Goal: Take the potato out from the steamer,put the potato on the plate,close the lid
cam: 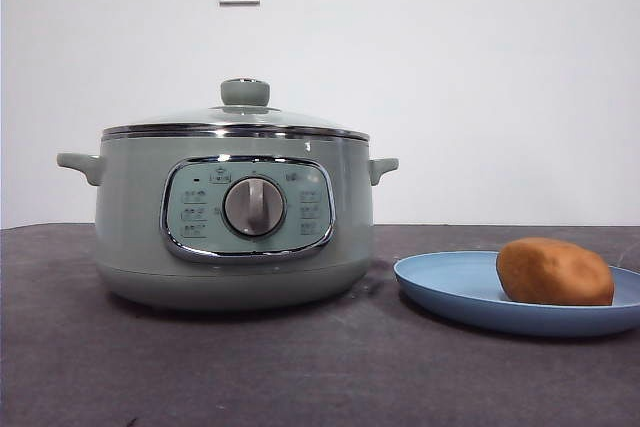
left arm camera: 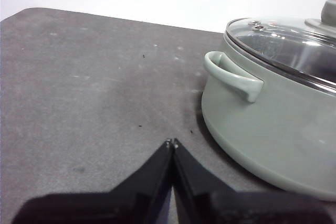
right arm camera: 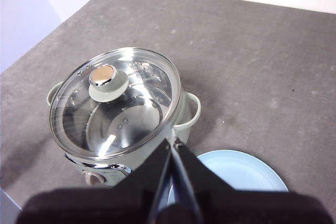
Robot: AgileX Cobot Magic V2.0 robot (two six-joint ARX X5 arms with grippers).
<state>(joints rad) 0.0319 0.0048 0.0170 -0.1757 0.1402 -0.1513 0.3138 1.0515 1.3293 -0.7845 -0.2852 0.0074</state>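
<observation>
Already the potato (cam: 554,271) lies on the light-blue plate (cam: 440,282), just beside the steamer (cam: 235,217), and the lid (cam: 238,119) sits level on the chrome rim, so I judge the task all but done. What is left for me is to keep clear: my left end effector (left arm camera: 171,142) hovers over the bare bench (left arm camera: 94,87) near one side handle, jaws pressed together and empty, and my right end effector (right arm camera: 172,141) hangs above the pot and plate, likewise together and empty. I should lift away without brushing the knob. Through the domed glass I see a shiny perforated metal floor. The sage-green body looks smooth and glossy; the potato's orange-brown skin is matte; the grey bench is faintly speckled.
</observation>
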